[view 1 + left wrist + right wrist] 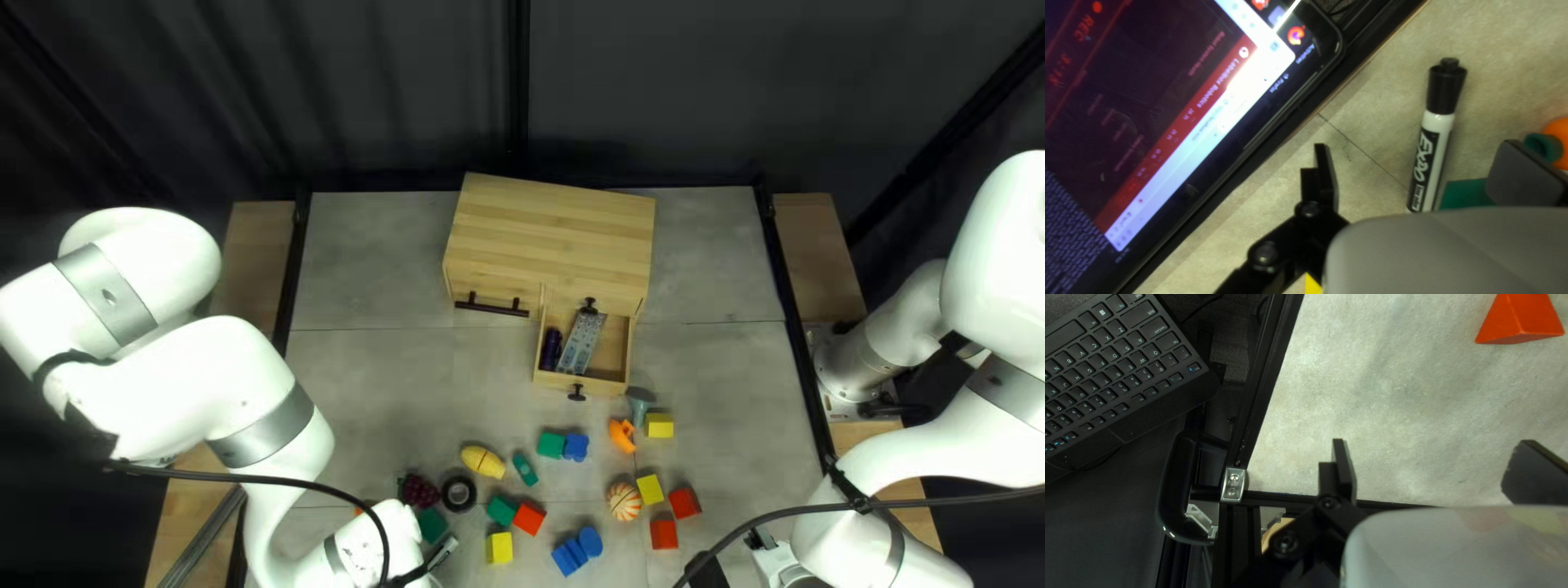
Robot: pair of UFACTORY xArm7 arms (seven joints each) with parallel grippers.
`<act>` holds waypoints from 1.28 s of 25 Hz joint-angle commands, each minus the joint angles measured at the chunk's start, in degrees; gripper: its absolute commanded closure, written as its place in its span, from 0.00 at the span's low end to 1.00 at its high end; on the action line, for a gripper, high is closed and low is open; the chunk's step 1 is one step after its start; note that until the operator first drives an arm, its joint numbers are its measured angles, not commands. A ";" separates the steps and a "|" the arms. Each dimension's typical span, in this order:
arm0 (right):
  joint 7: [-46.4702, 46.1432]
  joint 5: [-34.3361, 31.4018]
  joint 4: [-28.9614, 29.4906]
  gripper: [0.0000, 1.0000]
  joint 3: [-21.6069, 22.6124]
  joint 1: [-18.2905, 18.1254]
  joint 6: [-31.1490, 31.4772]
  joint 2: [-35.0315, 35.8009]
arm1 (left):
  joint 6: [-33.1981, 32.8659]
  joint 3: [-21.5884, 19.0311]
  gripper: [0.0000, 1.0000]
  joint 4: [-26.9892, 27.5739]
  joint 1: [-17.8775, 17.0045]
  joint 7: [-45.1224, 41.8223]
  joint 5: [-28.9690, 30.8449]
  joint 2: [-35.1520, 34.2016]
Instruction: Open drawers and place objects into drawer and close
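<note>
Below spread left gripper, marker with bold printed label, right gripper spread

Burns flat white on the left arm and right arm in the top left view, dims at the curtain; glares off the screen in the left wrist view; falls bright, softly shadowed, across the table in the right wrist view
</note>
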 commanded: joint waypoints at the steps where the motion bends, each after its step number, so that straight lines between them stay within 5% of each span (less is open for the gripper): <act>1: 0.00 0.00 0.00 0.00 0.00 0.00 0.00 0.00 | -0.55 -0.01 0.25 -0.49 0.02 -0.15 0.06 -0.07; 11: 0.00 0.00 0.00 0.00 0.00 0.00 0.00 0.00 | -4.47 0.13 0.48 -4.38 0.92 -0.43 0.70 -2.20; 13: 0.00 0.00 0.00 0.00 0.00 0.00 0.00 0.00 | -5.65 0.25 0.72 -5.57 1.29 -0.58 0.86 -2.87; 16: 0.00 0.00 0.00 0.00 0.00 0.00 0.00 0.00 | -7.27 0.46 0.84 -7.10 1.86 -0.84 0.92 -3.72; 24: 0.00 0.00 0.00 0.00 0.00 0.00 0.00 0.00 | -9.81 0.77 0.89 -9.22 2.25 -2.06 0.98 -4.74; 32: 0.00 0.00 0.00 0.00 0.00 0.00 0.00 0.00 | -3.36 -0.52 0.89 -6.04 2.77 -0.27 -1.85 -7.46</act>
